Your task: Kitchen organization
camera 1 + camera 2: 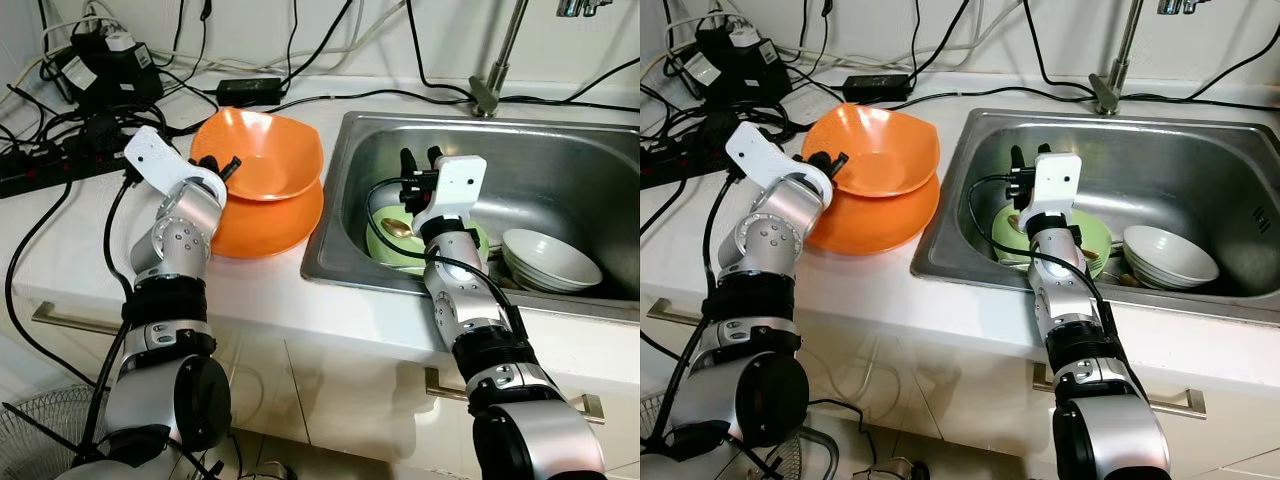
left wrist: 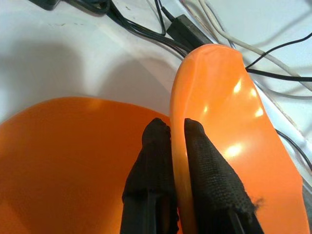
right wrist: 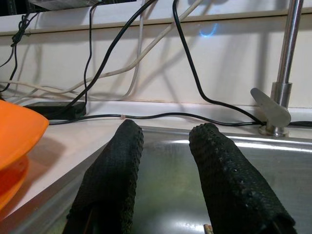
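The left gripper (image 2: 176,141) has its two fingers pinched on the rim of the upper orange bowl (image 1: 262,152), one finger inside and one outside. That bowl sits tilted on a second orange bowl (image 1: 268,226) on the countertop (image 1: 90,240), right by the left edge of the sink (image 1: 560,140).

The right gripper (image 3: 163,161) hovers above the sink over its front-left part, fingers spread with nothing between them. Just below it is a green bowl with a spoon (image 1: 398,227) in it, and a stack of white bowls (image 1: 548,258) sits toward the front right corner.

My take: the step in hand is lifting or reseating that top bowl. A thin rim pinch lets it swing, so I'd keep the wrist level and move slowly, and watch the cables (image 1: 60,130) along the back edge of the counter.
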{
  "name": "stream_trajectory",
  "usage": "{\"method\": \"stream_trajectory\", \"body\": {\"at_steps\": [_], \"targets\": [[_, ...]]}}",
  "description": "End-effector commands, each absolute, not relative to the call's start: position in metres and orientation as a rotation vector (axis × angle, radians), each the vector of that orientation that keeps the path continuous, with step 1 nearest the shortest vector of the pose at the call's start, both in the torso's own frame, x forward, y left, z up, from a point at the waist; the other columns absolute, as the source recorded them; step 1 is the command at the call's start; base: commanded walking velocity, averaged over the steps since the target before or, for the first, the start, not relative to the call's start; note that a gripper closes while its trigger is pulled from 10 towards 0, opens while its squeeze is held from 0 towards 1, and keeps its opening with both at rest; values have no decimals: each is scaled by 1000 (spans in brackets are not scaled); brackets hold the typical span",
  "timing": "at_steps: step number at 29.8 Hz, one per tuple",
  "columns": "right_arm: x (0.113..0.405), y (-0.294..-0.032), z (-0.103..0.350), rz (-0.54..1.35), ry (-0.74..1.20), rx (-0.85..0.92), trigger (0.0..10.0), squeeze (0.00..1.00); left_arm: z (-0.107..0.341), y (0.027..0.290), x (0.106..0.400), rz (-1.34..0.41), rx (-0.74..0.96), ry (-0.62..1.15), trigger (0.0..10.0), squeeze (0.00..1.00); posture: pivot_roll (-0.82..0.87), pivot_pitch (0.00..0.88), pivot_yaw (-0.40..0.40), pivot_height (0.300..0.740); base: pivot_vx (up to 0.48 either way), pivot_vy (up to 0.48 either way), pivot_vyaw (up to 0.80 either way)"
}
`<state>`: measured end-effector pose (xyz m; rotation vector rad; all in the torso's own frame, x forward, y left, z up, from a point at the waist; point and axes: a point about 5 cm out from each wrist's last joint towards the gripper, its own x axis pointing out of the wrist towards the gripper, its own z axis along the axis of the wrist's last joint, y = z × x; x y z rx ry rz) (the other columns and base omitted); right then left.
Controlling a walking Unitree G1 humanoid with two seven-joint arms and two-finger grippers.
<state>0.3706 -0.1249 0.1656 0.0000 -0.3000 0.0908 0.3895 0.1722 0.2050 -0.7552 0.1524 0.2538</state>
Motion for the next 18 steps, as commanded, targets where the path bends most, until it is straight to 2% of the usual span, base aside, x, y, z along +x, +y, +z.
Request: {"method": "stream_trajectory", "body": {"at_steps": [1,7,18], "targets": [[367,-125,151,84,-244,8,10000,0,204,173,388,238,-793,120,0,0,140,25,120,740,0,0,0],[367,-125,150,85,-243,7,10000,0,224,171,387,154,-859,-16,0,0,140,15,117,740,0,0,0],[368,-122,151,97,-244,9,10000,0,249,152,381,-41,-817,-156,0,0,142,1,112,740,0,0,0]]}}
